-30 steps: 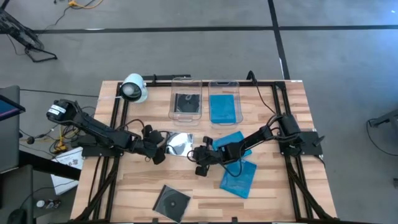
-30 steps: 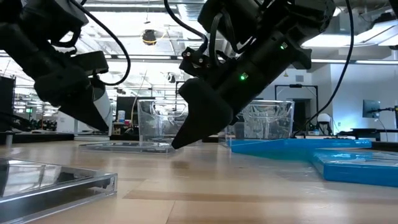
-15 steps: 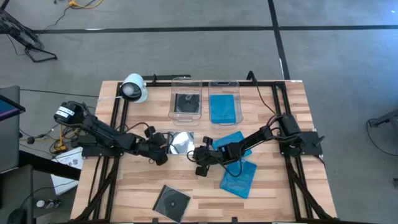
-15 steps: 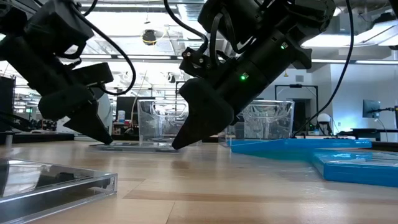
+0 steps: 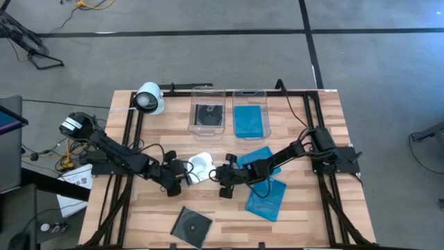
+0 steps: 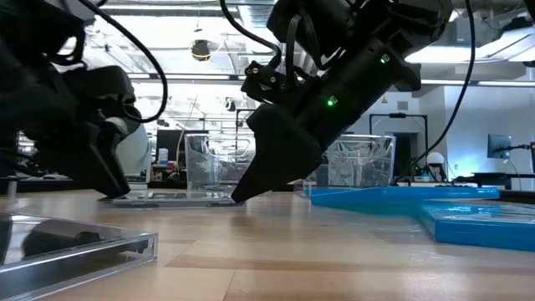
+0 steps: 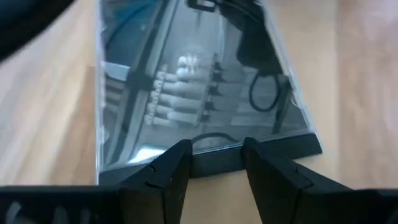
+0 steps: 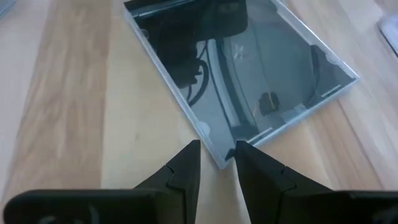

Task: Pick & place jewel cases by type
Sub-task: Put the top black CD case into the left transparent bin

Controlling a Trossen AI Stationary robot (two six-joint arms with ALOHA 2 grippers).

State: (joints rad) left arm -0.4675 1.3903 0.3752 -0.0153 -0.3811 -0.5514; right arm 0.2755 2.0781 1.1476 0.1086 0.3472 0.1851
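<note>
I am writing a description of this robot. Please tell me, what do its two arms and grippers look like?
Both arms are black and jointed, with loose black cables looping along them. The left gripper and the right gripper each end in two dark, wedge-shaped fingers. A small green light glows on the right arm. The left arm carries a white label near its base.

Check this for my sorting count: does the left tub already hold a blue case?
No, the left tub holds a clear/black case; the blue one lies in the right tub.

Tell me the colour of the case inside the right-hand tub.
Bright blue case, clearest in the high view.
</note>
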